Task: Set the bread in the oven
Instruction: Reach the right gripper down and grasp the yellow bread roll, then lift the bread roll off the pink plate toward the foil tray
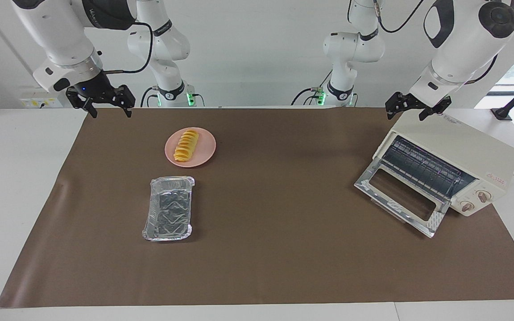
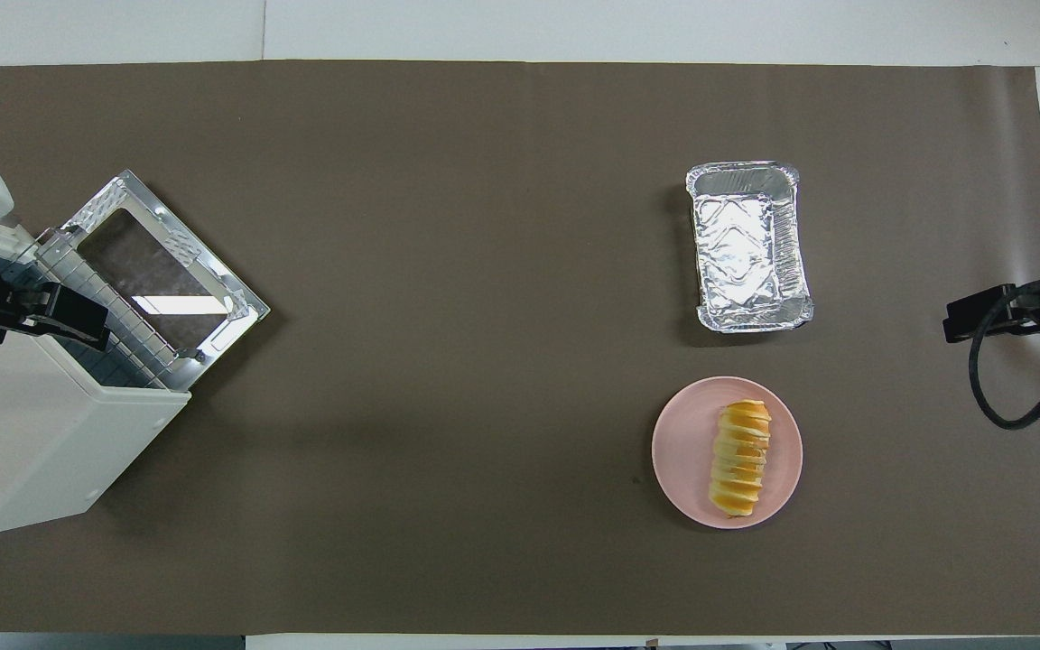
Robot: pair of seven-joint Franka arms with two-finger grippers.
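Observation:
The bread (image 1: 185, 145) is a ridged yellow-orange loaf lying on a round pink plate (image 1: 205, 151) toward the right arm's end of the table; it also shows in the overhead view (image 2: 738, 459). The cream-white oven (image 1: 458, 142) stands at the left arm's end, its glass door (image 1: 400, 196) dropped open and its wire rack showing; it also shows in the overhead view (image 2: 23, 451). My left gripper (image 1: 408, 113) is open and empty, up in the air over the oven's top. My right gripper (image 1: 109, 111) is open and empty, over the mat's edge at its own end, apart from the plate.
A crinkled silver foil tray (image 1: 171, 180) lies empty on the brown mat (image 1: 283, 223), farther from the robots than the plate (image 2: 678, 451). The open door (image 2: 159, 271) juts out onto the mat toward the table's middle.

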